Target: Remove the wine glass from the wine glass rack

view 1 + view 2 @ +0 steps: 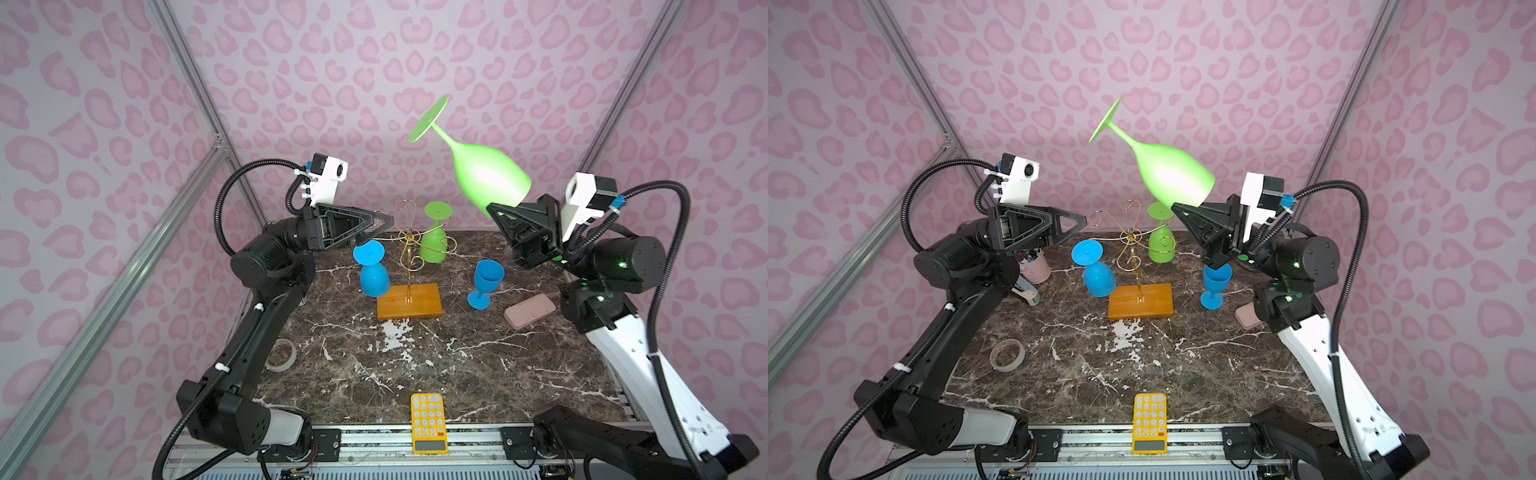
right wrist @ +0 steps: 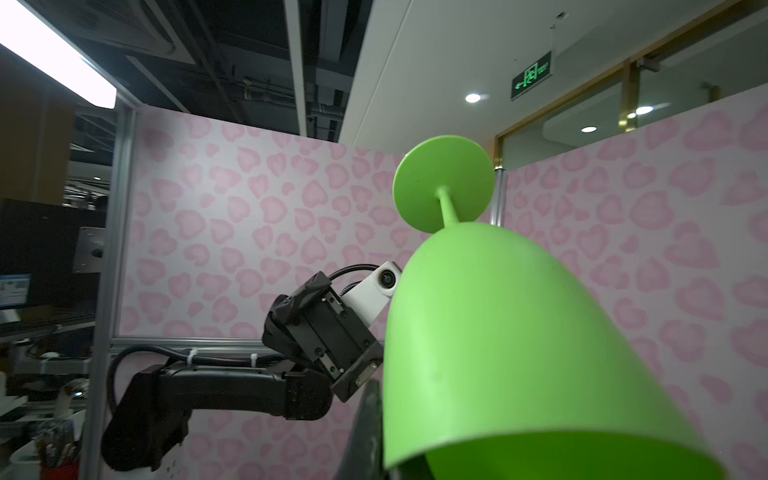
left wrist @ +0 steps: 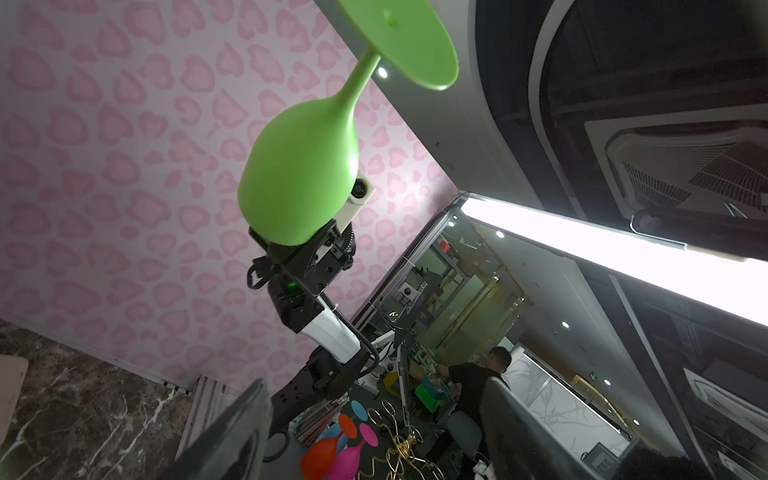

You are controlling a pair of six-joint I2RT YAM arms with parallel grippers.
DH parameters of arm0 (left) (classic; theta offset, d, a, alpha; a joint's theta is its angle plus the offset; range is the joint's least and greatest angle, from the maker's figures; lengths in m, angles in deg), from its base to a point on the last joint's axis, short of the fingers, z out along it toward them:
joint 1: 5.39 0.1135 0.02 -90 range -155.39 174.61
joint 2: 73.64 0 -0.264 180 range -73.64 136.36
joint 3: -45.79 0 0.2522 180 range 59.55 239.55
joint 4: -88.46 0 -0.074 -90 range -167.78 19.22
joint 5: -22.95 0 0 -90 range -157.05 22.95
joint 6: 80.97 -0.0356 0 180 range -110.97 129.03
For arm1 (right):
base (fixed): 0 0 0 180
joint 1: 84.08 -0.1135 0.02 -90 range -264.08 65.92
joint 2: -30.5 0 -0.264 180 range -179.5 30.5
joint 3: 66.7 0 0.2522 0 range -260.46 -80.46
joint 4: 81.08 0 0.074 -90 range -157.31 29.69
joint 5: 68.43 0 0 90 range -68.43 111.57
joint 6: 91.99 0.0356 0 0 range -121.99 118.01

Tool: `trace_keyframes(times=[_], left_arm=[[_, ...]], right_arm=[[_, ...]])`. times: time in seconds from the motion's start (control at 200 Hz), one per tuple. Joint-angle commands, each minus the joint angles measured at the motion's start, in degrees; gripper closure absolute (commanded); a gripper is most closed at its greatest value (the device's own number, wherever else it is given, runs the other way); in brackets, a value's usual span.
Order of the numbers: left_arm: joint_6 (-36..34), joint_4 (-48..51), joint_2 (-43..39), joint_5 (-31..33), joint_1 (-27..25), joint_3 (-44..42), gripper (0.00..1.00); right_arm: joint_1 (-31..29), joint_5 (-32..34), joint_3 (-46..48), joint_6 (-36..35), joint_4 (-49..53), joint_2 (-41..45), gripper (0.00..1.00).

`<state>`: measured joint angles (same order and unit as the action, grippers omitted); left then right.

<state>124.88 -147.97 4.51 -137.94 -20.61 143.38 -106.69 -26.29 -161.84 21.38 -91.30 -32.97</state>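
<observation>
Wine glass [image 1: 486, 170] upended, clear above wine glass rack [image 1: 424, 305] — right fingers [image 1: 496, 211] clamped on rim; left fingers [image 1: 376, 220] apart.

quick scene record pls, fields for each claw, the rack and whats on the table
right claw: shut on rim of big green glass, held high, foot up, tilted
left claw: open, empty, beside rack
rack: small green glass and blue glass at its arms, foot up
table: blue goblet upright; case; tape; calculator
task: big green glass clear of rack
</observation>
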Motion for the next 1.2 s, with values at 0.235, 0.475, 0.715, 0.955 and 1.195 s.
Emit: trace_keyframes(times=[0.235, 0.475, 0.715, 0.955, 1.195], left_arm=[[-23.24, 21.24, -5.72, 0.28, 6.3, -5.84, 0.01], [-33.96, 27.61, -7.58, 2.59, 8.63, -7.46, 0.03], [-73.79, 77.02, -13.44, 13.55, 8.76, 2.05, 0.03], [-80.62, 81.12, -18.62, 20.9, 9.07, -2.71, 0.03], [-89.92, 88.85, -23.21, 32.87, 9.16, -3.15, 0.03]], right_arm=[[0.64, 31.66, -9.88, -14.51, 54.82, 3.09, 1.0], [0.46, 54.54, -12.51, -17.53, 71.47, 4.75, 1.0], [8.17, 47.24, -15.88, -18.0, 78.97, -6.11, 1.0], [14.61, 46.58, -20.58, -20.93, 85.47, -18.6, 1.0], [17.98, 44.62, -26.63, -23.05, 91.77, -31.03, 1.0]])
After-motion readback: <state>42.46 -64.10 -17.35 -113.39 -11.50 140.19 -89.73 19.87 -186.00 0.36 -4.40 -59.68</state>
